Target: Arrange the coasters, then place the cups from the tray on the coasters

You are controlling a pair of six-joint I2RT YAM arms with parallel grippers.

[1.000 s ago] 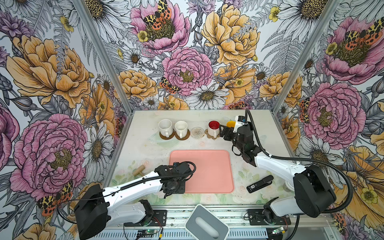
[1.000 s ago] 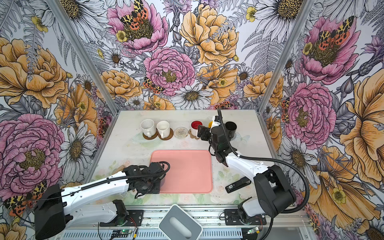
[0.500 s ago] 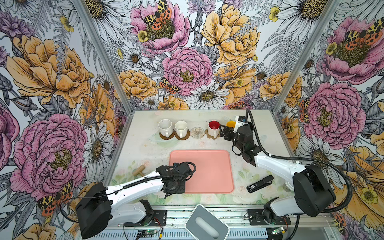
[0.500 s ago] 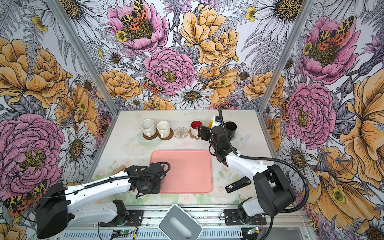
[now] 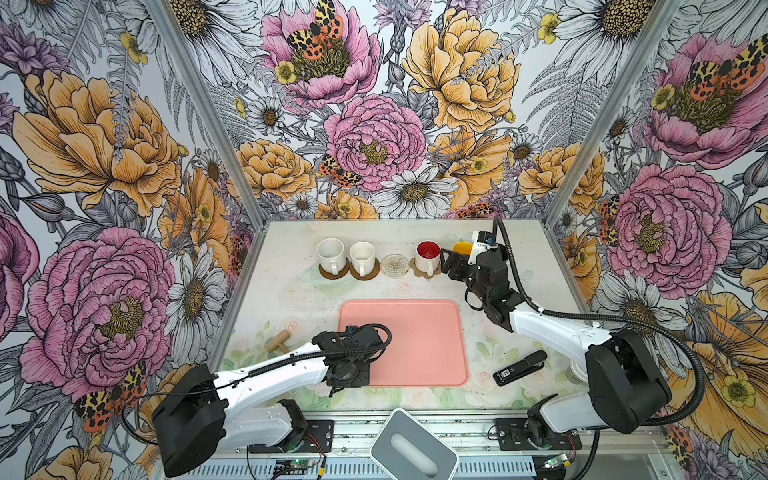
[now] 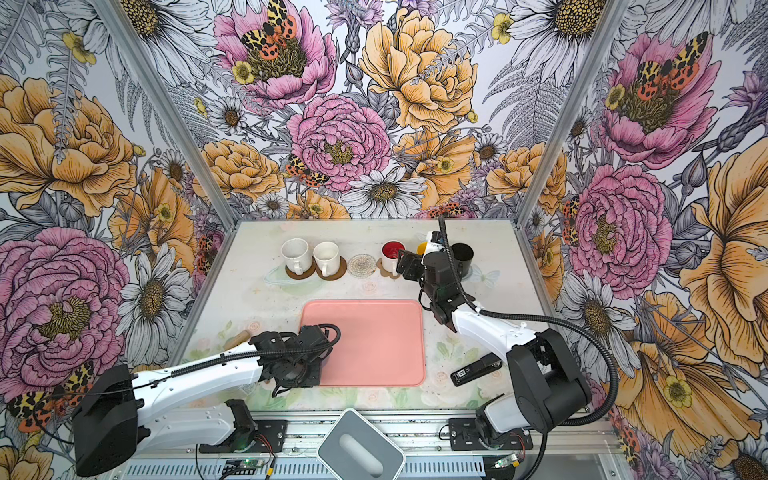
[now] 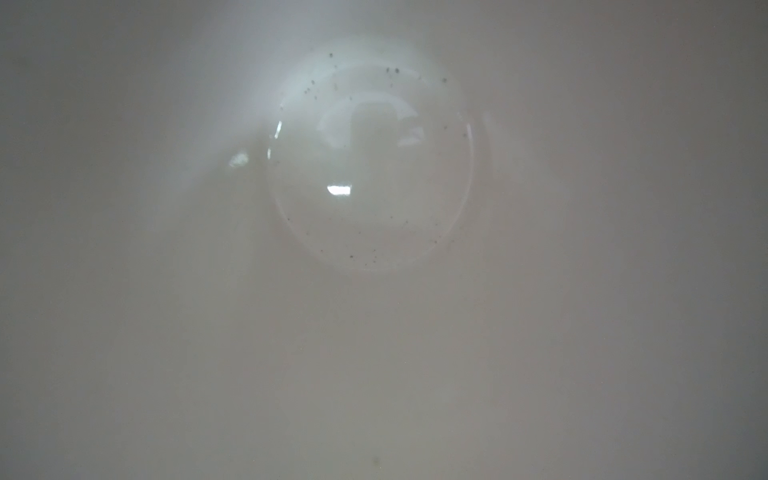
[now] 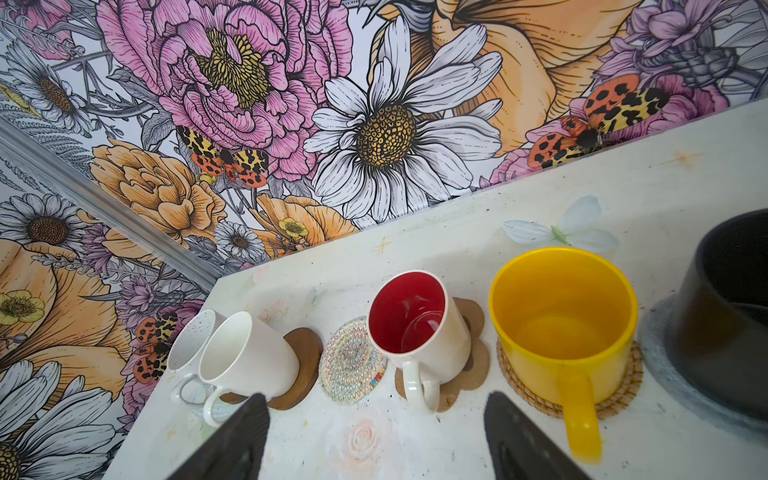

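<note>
Fingers (image 8: 245,436) of right gripper (image 8: 376,395) stand wide, empty, before red cup (image 8: 415,328) on paw coaster (image 8: 478,365). Woven coaster (image 8: 353,361) is bare. Left gripper (image 5: 351,372) is at tray (image 5: 415,332) corner, over white-inside cup (image 7: 370,166); its fingers I cannot tell.

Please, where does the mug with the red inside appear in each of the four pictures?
Top view: red mug in the back row, right of middle.
Top view: red mug in the same row, near the middle.
Left wrist: not in it.
Right wrist: red mug between woven coaster and yellow mug.
Shared landmark: the bare woven coaster beside it.
</note>
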